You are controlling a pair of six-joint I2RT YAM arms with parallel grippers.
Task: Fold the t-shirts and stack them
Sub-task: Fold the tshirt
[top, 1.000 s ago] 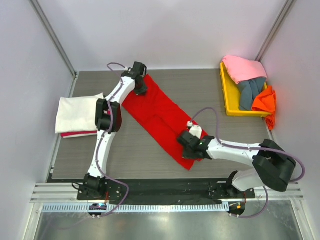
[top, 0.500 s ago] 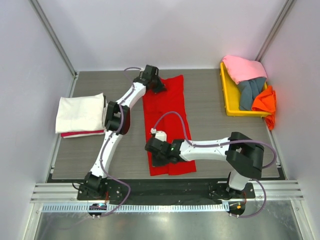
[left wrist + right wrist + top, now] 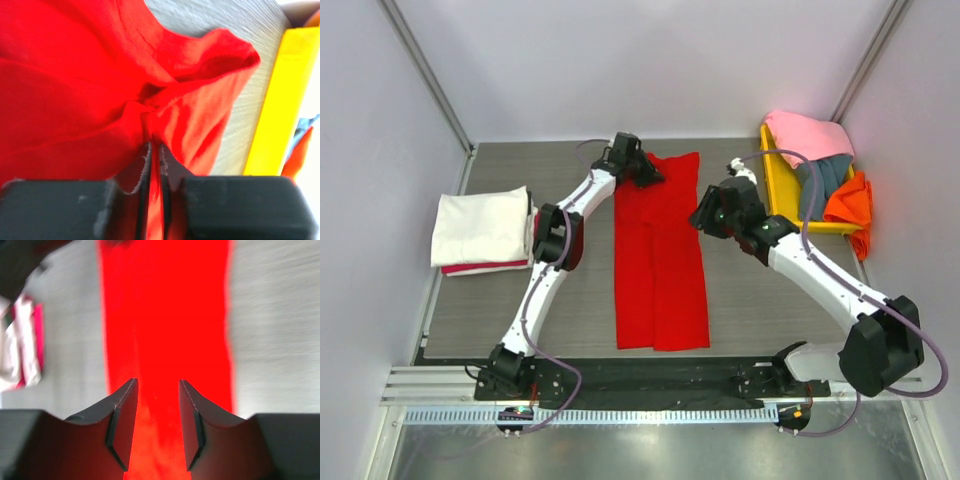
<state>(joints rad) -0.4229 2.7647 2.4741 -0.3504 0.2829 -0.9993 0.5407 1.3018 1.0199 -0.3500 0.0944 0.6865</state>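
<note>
While the left claw (image 3: 152,150) pinches the far edge of the red t-shirt (image 3: 658,262), right claw (image 3: 157,383) parted, empty, over it

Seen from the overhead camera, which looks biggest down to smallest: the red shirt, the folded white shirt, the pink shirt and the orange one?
1. red shirt, spread out long.
2. folded white shirt.
3. pink shirt and orange shirt: both bunched and partly hidden, too alike to rank.

Red t-shirt (image 3: 660,265), cream-white t-shirt (image 3: 480,228), yellow tray (image 3: 775,192)
</note>
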